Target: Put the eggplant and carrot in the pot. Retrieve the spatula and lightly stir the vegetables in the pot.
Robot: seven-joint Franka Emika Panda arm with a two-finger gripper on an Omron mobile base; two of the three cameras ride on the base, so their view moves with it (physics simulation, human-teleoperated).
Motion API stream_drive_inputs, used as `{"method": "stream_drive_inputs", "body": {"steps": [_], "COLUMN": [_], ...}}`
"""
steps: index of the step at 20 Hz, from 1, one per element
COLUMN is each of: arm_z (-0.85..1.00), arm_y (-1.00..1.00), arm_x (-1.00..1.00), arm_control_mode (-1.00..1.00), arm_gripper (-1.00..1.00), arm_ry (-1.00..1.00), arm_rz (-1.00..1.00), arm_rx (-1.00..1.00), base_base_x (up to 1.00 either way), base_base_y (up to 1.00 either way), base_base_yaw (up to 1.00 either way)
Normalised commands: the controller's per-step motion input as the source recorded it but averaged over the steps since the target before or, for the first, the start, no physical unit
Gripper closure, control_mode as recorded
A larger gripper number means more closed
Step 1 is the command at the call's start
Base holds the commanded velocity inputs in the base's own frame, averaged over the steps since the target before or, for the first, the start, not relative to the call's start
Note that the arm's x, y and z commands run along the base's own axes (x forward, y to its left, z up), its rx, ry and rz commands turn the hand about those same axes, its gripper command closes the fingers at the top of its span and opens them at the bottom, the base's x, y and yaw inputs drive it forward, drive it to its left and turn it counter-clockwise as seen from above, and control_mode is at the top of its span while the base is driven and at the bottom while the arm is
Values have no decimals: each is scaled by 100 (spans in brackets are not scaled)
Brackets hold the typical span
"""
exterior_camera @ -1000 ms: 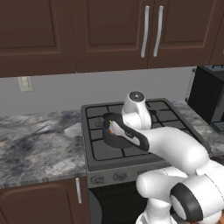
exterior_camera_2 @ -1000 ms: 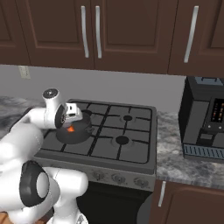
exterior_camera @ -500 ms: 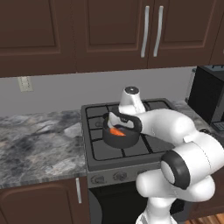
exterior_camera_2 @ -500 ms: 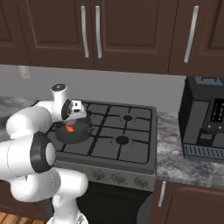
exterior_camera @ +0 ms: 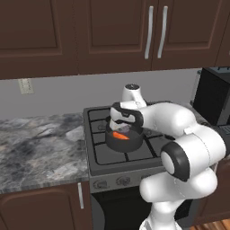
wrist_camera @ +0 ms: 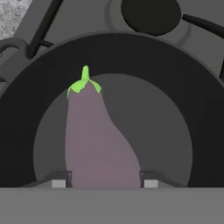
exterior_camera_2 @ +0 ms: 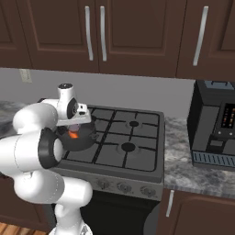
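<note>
My gripper (wrist_camera: 105,182) is shut on the purple eggplant (wrist_camera: 96,135), whose green stem end points away from the hand. It hangs over the middle of the dark round pot (wrist_camera: 202,109). From the left base view, the pot (exterior_camera: 124,142) sits on the front left burner with the orange carrot (exterior_camera: 120,135) lying inside it, and the gripper (exterior_camera: 122,126) is just above its rim. The right base view gives the same pot (exterior_camera_2: 79,141), the carrot (exterior_camera_2: 72,135) and the gripper (exterior_camera_2: 76,126). The spatula is out of view.
The pot stands on a black stove (exterior_camera: 134,155) with several burners; its right burners (exterior_camera_2: 131,147) are bare. Grey stone counter (exterior_camera: 40,143) runs to the left. A black coffee machine (exterior_camera_2: 215,124) stands on the counter to the right. Dark cabinets hang above.
The arm's elbow has swung up and round to the side while the hand stayed over the pot and rose a little. The grip on the eggplant has held.
</note>
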Motion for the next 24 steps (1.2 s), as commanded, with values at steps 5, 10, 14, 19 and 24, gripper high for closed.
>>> {"method": "stream_drive_inputs", "body": {"steps": [5, 10, 14, 19, 24], "arm_z": [0, 0, 0, 2, 19], "arm_y": [0, 0, 0, 0, -1], "arm_x": [0, 0, 0, -6, -56], "arm_control_mode": [-100, -100, -100, -100, -100], "arm_gripper": [100, -100, -100, -100, -100], "arm_ry": [0, 0, 0, 0, -7], "arm_rz": [0, 0, 0, 0, -1], "arm_rx": [0, 0, 0, 0, 3], "base_base_x": [0, 0, 0, 0, 0], "base_base_y": [0, 0, 0, 0, 0], "base_base_yaw": [0, 0, 0, 0, 0]}}
